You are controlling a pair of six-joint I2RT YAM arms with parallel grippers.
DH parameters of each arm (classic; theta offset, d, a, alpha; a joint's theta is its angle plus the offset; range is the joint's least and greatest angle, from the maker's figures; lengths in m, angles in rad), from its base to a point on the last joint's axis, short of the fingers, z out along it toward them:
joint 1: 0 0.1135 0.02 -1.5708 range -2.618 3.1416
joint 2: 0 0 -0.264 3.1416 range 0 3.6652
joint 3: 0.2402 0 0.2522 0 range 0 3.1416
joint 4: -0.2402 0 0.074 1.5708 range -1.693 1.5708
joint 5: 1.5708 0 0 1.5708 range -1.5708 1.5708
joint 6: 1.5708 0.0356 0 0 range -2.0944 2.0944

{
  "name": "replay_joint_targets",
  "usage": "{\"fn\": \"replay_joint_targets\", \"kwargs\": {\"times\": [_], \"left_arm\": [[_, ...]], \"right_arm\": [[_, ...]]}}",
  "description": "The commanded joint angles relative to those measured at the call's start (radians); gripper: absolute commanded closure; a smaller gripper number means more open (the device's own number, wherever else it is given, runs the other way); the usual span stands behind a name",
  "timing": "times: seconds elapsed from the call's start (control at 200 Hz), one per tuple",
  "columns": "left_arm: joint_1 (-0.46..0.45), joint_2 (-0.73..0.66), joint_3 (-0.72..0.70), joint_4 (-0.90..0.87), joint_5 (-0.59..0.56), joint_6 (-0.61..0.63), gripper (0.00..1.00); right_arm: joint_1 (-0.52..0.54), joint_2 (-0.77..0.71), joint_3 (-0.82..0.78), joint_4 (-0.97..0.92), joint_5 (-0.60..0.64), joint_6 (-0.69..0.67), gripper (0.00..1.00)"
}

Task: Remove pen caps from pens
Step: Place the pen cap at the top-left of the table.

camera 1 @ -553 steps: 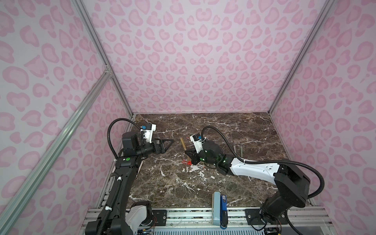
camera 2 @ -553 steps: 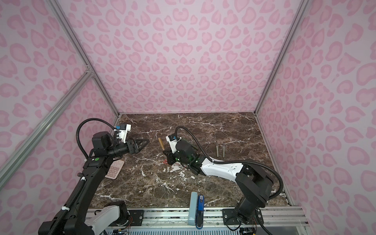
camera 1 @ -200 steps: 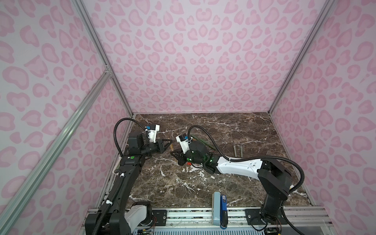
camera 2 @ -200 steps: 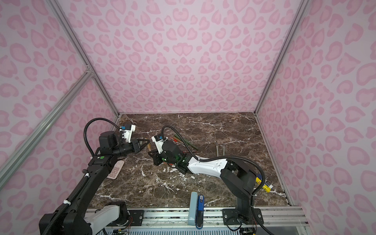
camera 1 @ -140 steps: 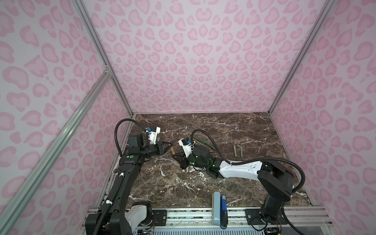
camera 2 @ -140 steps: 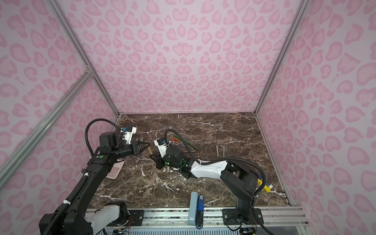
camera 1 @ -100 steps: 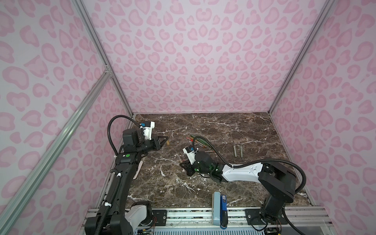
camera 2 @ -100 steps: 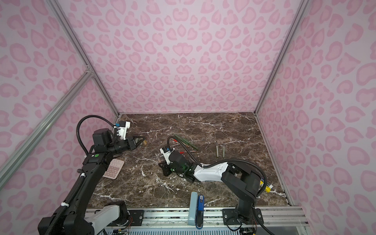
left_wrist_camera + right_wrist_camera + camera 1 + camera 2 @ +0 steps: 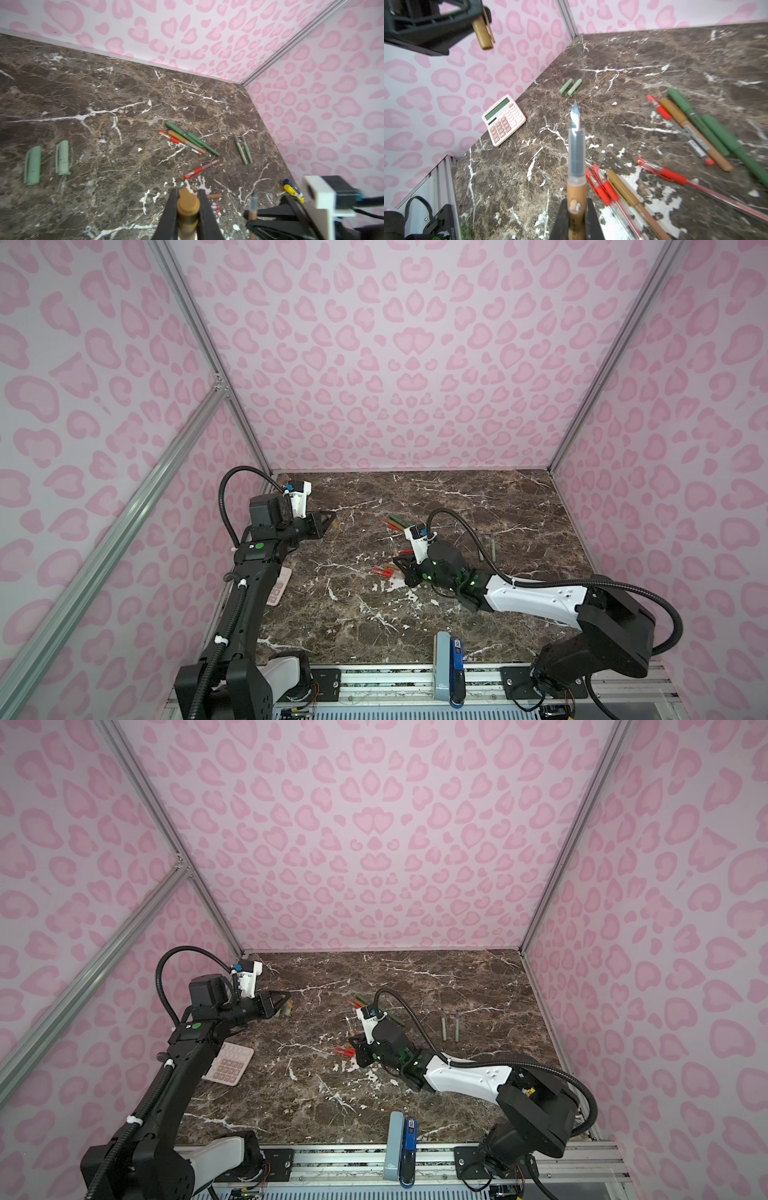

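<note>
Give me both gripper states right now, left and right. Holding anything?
Left gripper: closed, holding the tan pen cap.
Right gripper: closed, holding the tan pen, uncapped with its nib exposed.

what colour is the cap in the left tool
Tan-brown. The cap sits clamped in the left tool, clearest in the left wrist view.

Smooth marble-look tabletop (image 9: 457,497); plastic pens (image 9: 691,116); matt pale-green caps (image 9: 574,87); smooth pink plastic calculator (image 9: 503,119)
</note>
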Motion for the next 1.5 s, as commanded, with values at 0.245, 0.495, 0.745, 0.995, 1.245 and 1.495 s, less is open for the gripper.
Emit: {"fn": "replay_joint_targets", "kwargs": {"times": [0.245,0.495,0.745,0.995,1.245,1.495], "left_arm": [[-0.013,0.248,0.21,-0.196,-0.185,0.09,0.96],[-0.069,0.453,0.36,-0.297,-0.26,0.157,0.96],[-0.103,0.661,0.524,-0.406,-0.362,0.174,0.96],[-0.112,0.829,0.64,-0.476,-0.427,0.179,0.97],[-0.122,0.945,0.738,-0.527,-0.471,0.196,0.97],[-0.127,1.035,0.803,-0.56,-0.509,0.198,0.94]], "right_arm": [[-0.112,-0.288,-0.093,-0.26,0.163,-0.008,1.0],[-0.203,-0.51,-0.174,-0.408,0.238,-0.006,1.0],[-0.267,-0.704,-0.249,-0.508,0.277,0.005,1.0],[-0.288,-0.81,-0.273,-0.595,0.297,0.016,1.0],[-0.292,-0.832,-0.268,-0.633,0.286,0.015,1.0],[-0.295,-0.824,-0.262,-0.632,0.287,0.015,1.0]]}}
